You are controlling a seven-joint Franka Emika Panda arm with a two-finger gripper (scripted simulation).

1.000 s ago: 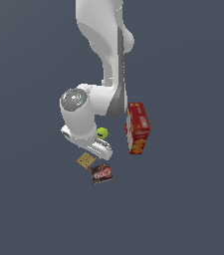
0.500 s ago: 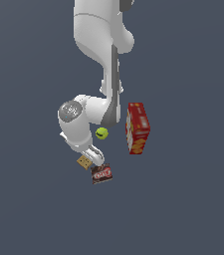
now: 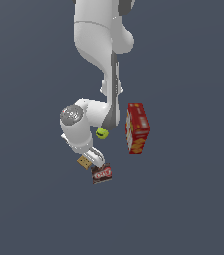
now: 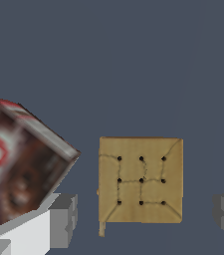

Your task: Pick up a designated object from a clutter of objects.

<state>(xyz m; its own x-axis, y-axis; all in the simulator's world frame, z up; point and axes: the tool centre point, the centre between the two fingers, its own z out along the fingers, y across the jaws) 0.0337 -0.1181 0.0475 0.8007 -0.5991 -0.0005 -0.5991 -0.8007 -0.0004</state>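
White arm bends low over the clutter; its hand sits above the tan block, partly hiding it; brown packet lies just beside; green ball near the wrist; red box upright at the exterior view's right.

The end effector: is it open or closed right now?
Open. In the wrist view, its fingers stand wide apart on either side of the tan block, touching nothing.

Plain, even slate-grey surface fills both views edge to edge, matte and unmarked, no seams, walls, furniture or windows to be made out, lighting flat and diffuse with only faint shading and no sharp shadows.
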